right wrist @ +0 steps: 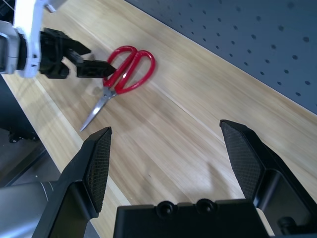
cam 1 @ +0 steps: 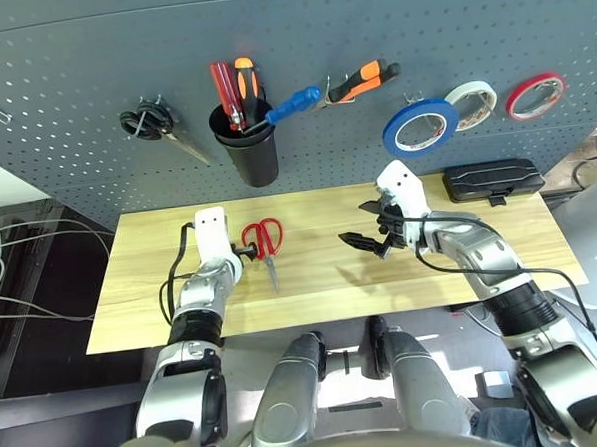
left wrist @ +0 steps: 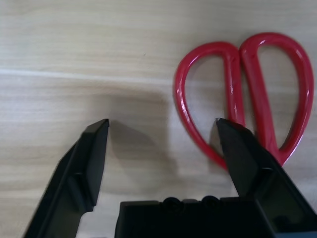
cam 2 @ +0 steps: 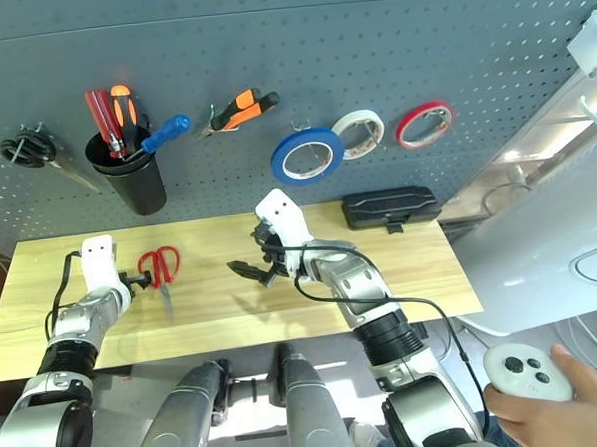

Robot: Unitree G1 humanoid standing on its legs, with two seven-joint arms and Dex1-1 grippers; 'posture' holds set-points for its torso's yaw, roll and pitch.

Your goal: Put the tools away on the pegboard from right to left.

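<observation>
Left wrist view: left gripper (left wrist: pixel 162 130) fingers spread wide, one fingertip at handle loop of red-handled scissors (left wrist: pixel 247 94), nothing clamped. Scissors flat on table (cam 1: pixel 322 282), left part. Right gripper (cam 1: pixel 369 225) fingers apart, empty, above table middle

No readable text, label, brand, number or sign appears on any tool, panel or surface in these views.

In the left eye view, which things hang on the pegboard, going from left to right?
Black-handled scissors → black cup with screwdrivers → orange-and-black pliers → blue tape roll → white tape roll → red tape roll.
</observation>
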